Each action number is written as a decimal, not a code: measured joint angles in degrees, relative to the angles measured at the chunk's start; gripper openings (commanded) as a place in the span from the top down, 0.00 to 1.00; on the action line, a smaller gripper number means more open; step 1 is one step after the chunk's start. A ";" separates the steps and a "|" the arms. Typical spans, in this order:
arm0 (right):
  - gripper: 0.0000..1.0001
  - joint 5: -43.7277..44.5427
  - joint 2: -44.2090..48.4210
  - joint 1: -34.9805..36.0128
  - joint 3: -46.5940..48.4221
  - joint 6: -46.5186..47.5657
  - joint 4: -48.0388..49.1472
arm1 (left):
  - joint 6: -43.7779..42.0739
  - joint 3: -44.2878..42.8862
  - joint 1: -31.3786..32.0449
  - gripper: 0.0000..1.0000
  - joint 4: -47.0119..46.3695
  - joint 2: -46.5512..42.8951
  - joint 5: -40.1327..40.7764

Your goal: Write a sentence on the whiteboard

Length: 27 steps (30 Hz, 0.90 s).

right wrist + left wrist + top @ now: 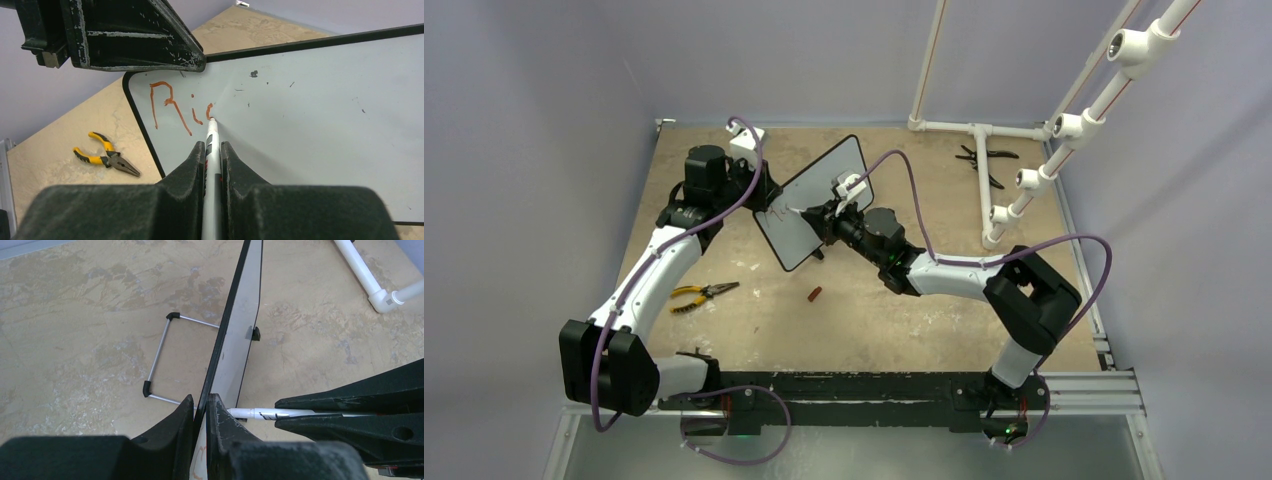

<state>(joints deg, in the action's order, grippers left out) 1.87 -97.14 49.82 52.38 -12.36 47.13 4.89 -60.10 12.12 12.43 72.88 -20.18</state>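
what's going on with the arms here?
The left gripper is clamped on the whiteboard edge, apparently steadying it. The right gripper holds a marker with its tip on the board. The sentence is barely begun: only a red "Ric" is written. Yellow pliers lie unused off to the side.

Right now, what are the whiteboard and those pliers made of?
The whiteboard: smooth white face that takes marker ink, probably coated metal or plastic; its thin black frame looks like plastic. The pliers: dark grey metal nose, with yellow-and-black handles that look like rubbery plastic.
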 measured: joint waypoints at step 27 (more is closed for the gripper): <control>1.00 3.10 0.00 0.04 -0.79 -0.52 -0.44 | -0.02 0.02 -0.07 1.00 0.00 -0.02 0.44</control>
<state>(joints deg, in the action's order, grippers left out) 4.97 -97.14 49.87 51.59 -12.88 46.70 4.86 -60.07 12.05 12.43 72.86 -19.75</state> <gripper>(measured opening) 0.137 0.114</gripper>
